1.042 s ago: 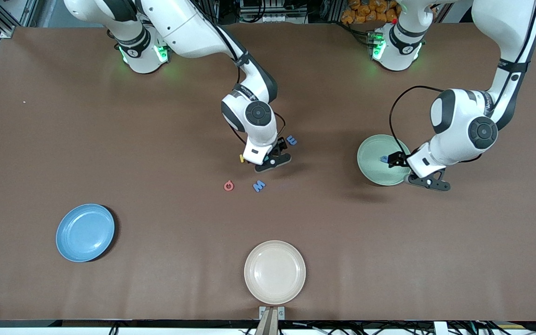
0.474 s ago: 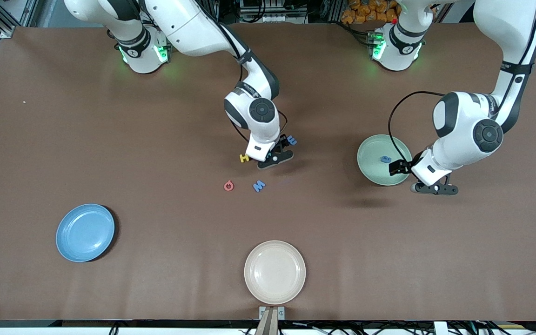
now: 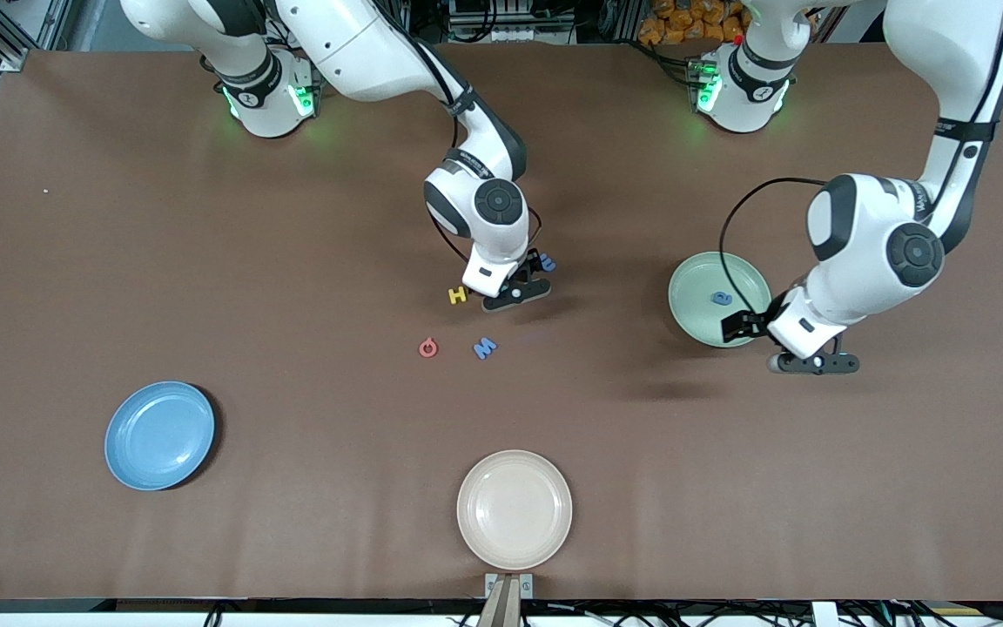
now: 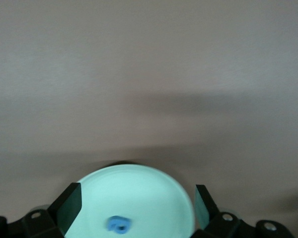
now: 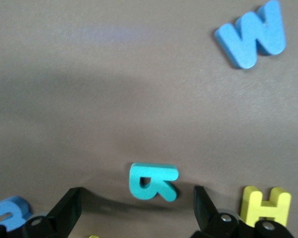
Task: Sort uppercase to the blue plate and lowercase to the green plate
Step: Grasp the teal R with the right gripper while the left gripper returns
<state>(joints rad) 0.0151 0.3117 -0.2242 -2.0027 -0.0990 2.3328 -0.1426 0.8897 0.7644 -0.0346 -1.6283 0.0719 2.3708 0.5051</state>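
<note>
The right tool [image 5: 136, 210] hangs wide apart over the small flat teal letter R [image 5: 153, 181], likely to pick it up. The yellow H [image 3: 458, 295] lies just beside the R. The left tool [image 4: 134, 206], also apart and empty, hangs over the pale green plate's [image 3: 695, 322] edge, where a blue lowercase letter [image 3: 718, 298] lies.

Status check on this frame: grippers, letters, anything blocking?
Right gripper open, low over teal R, nothing held. Left gripper open, empty, at green plate rim; blue e in it. Blue plate bare. Yellow H crowds the R.
</note>
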